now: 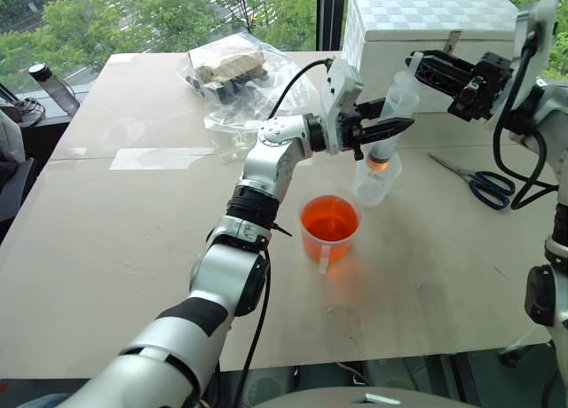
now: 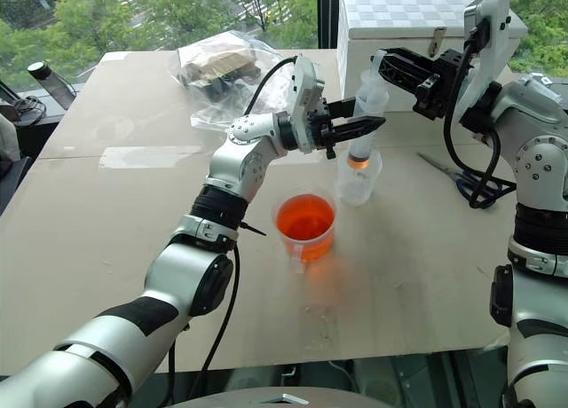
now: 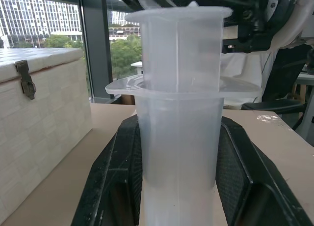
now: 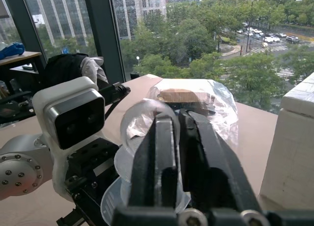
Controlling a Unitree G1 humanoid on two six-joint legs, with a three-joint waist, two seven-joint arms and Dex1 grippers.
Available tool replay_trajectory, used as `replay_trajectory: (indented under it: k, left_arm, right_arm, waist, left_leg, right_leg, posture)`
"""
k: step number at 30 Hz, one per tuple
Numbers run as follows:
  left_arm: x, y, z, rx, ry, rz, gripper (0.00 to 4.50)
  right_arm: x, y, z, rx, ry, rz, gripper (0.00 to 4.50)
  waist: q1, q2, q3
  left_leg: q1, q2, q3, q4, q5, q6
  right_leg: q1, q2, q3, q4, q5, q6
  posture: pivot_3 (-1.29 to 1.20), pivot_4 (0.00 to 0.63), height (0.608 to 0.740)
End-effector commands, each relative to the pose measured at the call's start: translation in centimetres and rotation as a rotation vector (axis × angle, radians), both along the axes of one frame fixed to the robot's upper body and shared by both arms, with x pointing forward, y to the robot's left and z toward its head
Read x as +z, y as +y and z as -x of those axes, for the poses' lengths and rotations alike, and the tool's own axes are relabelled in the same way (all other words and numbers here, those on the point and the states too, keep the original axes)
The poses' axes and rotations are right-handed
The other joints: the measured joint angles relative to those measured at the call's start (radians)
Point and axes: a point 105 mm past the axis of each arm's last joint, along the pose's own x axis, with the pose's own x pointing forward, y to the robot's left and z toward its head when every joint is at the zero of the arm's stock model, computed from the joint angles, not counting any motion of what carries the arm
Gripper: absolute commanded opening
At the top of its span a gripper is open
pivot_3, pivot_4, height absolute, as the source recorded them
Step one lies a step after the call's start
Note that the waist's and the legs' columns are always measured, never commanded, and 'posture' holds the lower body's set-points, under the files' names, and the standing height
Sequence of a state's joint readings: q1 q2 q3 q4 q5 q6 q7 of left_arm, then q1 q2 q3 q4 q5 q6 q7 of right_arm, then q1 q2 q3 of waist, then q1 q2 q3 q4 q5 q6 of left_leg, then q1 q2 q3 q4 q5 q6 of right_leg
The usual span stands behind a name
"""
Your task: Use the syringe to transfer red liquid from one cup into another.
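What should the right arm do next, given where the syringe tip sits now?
Probably press the plunger down slowly. The left gripper holds the syringe upright with its orange tip in the small cup, beside the red beaker. The right gripper is shut at the plunger top, so emptying into the cup looks like the next step.

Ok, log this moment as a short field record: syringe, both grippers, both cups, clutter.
syringe: large clear plastic syringe, upright, tip in the smaller colourless plastic cup
left gripper: shut on syringe barrel
right gripper: shut on plunger top
source: wider transparent beaker holding orange-red liquid, nearer the robot
clutter: blue-handled scissors, clear plastic bag, white box
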State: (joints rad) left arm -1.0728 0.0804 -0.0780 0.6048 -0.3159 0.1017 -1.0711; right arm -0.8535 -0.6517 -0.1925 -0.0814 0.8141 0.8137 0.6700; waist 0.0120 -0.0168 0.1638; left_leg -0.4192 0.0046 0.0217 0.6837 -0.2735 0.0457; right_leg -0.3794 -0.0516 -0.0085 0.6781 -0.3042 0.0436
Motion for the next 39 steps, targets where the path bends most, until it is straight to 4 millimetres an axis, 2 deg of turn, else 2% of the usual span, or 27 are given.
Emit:
replay_trajectory:
  k: [1,7,21,33,36,39]
  left_arm:
    - [2.5,-0.8,0.8,-0.035,-0.093,0.032,1.37]
    - [3.2,-0.9,0.6,-0.031,-0.103,0.054,1.37]
    - [4.8,-0.7,0.5,-0.017,-0.14,0.096,1.37]
    - [5.4,-0.6,0.7,-0.012,-0.154,0.109,1.37]
    - [5.3,-0.7,0.7,-0.009,-0.153,0.109,1.37]
    - [5.4,-0.6,0.6,0.001,-0.152,0.111,1.37]
  right_arm:
    - [1.2,0.2,0.8,0.009,-0.052,0.031,0.08]
    - [0.2,-0.2,0.9,-0.011,-0.024,0.106,0.08]
    - [-3.5,0.2,0.9,-0.003,0.051,0.246,0.08]
    - [-4.2,0.1,0.5,-0.005,0.065,0.271,0.08]
    - [-3.3,0.3,0.9,0.038,0.05,0.241,1.08]
    - [-1.8,-0.3,0.9,0.007,-0.006,0.169,2.53]
  waist:
    - [0.0,0.0,0.0]
    - [0.001,0.0,0.0]
    - [0.0,0.0,0.0]
    - [0.0,0.0,0.0]
    - [0.0,0.0,0.0]
    - [-0.001,0.0,0.0]
  left_leg:
    - [0.0,0.0,0.0,0.0,0.0,0.0]
    - [0.0,0.0,0.0,0.0,0.0,0.0]
    - [0.0,0.0,0.0,0.0,0.0,0.0]
    - [0.0,0.0,0.0,0.0,0.0,0.0]
    - [0.0,0.0,0.0,0.0,0.0,0.0]
    - [0.0,0.0,0.0,0.0,0.0,0.0]
  right_leg:
    - [0.0,0.0,0.0,0.0,0.0,0.0]
    - [0.0,0.0,0.0,0.0,0.0,0.0]
    - [0.0,0.0,0.0,0.0,0.0,0.0]
    - [0.0,0.0,0.0,0.0,0.0,0.0]
    - [0.0,0.0,0.0,0.0,0.0,0.0]
    - [0.0,0.0,0.0,0.0,0.0,0.0]
  posture:
    - [0.0,0.15,0.74]
    - [0.0,0.15,0.74]
    - [0.0,0.15,0.74]
    - [0.0,0.15,0.74]
    - [0.0,0.15,0.74]
    - [0.0,0.15,0.74]
